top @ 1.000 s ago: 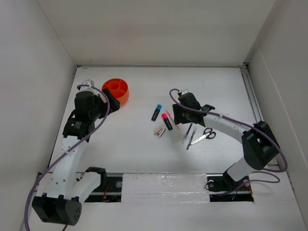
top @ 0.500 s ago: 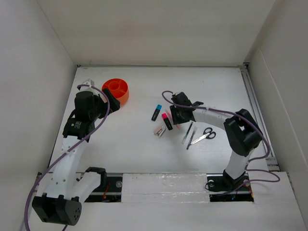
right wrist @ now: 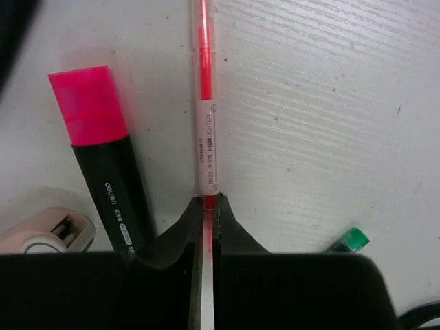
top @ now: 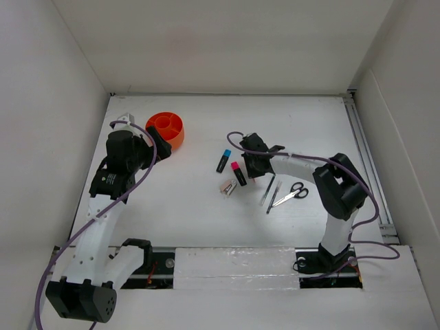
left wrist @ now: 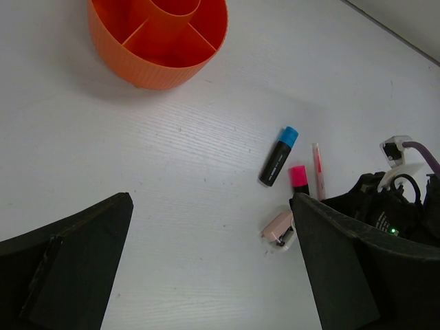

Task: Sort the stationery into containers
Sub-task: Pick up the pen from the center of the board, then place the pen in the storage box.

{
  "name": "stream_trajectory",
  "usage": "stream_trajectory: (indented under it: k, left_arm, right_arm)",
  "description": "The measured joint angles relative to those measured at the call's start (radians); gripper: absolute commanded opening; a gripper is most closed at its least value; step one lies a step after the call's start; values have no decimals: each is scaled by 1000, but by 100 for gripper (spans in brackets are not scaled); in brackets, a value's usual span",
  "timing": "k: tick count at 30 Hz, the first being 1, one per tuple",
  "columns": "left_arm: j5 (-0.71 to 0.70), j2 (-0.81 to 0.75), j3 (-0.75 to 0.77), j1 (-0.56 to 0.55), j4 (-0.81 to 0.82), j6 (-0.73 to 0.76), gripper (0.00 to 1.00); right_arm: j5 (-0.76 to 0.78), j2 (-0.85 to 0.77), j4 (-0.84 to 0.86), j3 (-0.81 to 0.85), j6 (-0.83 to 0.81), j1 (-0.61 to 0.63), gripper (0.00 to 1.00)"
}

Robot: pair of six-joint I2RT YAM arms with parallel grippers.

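My right gripper (right wrist: 209,203) is shut on the near end of the thin pink pen (right wrist: 205,103), which lies flat on the table. Beside it on the left lies the pink-capped black highlighter (right wrist: 103,158). From above, the right gripper (top: 253,167) sits over the pen, with the blue-capped highlighter (top: 223,160) further left. Two dark pens (top: 269,192) and the black-handled scissors (top: 292,193) lie to its right. The round orange organiser (top: 166,129) stands at the back left, its compartments holding nothing I can see. My left gripper (left wrist: 210,268) hangs open close beside the organiser.
A small pale pink item (top: 228,187) lies just in front of the highlighters. A green pen tip (right wrist: 350,240) shows to the right of my right fingers. White walls close in the table on the left, the back and the right.
My right gripper has shifted a little left over the thin pink pen and closed on it. The left arm has not moved.
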Motion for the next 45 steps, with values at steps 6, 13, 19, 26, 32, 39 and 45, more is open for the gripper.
stream_trajectory:
  k: [6,13,19,26,32,39,45]
  left_arm:
    - [4,0,0,0,0,0,100]
    - [248,53,-14,0,80,7,100]
    - [557,109,-75,0,210,-20,100]
    - [735,112,-93,0,291,-33,98]
    - [758,60,-108,0,318,-44,80]
    - [760,50,-110,0,329,-50,60]
    - [753,50,-110,0,328,-52,29]
  right_arm:
    - [16,3,-3,7,14,4,0]
    - [27,-110,-24,-32,55,11,0]
    - [-55,-362,65,-48,91,127,0]
    - [-176,-380,191,10,128,267,0]
    - [-213,-352,238,45,146,332,0]
    - [-252,-352,293,47,166,346,0]
    - [-296,-352,345,47,183,344,0]
